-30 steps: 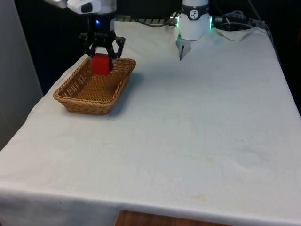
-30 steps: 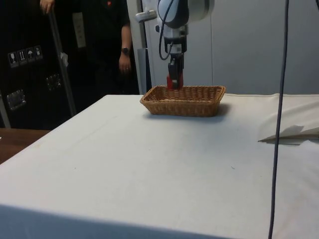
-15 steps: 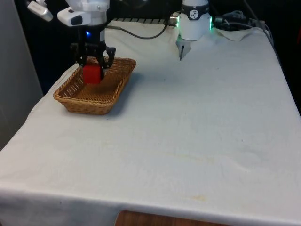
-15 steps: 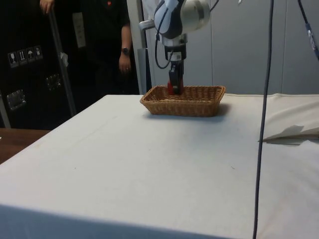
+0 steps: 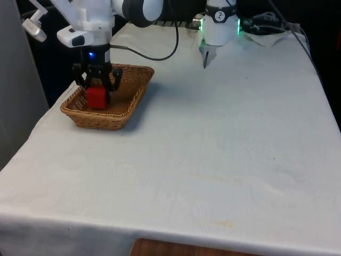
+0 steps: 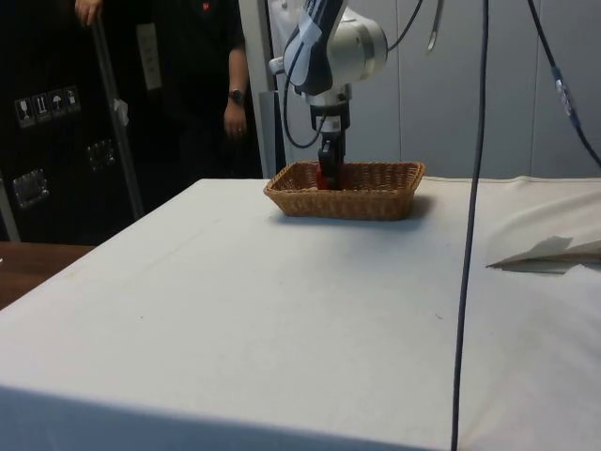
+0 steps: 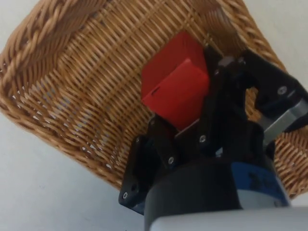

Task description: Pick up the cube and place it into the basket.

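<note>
The tool (image 5: 97, 88) is squeezed tight on the red cube (image 5: 96, 97). Its two black fingers (image 7: 163, 139) press on the cube from both sides, and the cube sits between them. You can see this well in the wrist view, where the cube (image 7: 174, 87) is right over the woven floor of the basket (image 7: 57, 96).

The cube is down inside the basket (image 5: 128, 109), lower than the rim. It is near the end of the basket that is closer to the front view's left. I cannot tell if the cube is touching the basket floor.

In the side view the tool (image 6: 328, 174) reaches straight down into the basket (image 6: 376, 202), and just a bit of red cube (image 6: 325, 180) peeks over the rim.

The basket is brown and long, with slanted sides. It stands on the counter (image 5: 213, 149), which has a white cloth on it, near the far corner on the front view's left.

In the side view a person (image 6: 202, 85) in dark clothes stands behind the counter (image 6: 282, 310), with a watch on one wrist. A black cable (image 6: 470, 235) hangs down in front.
</note>
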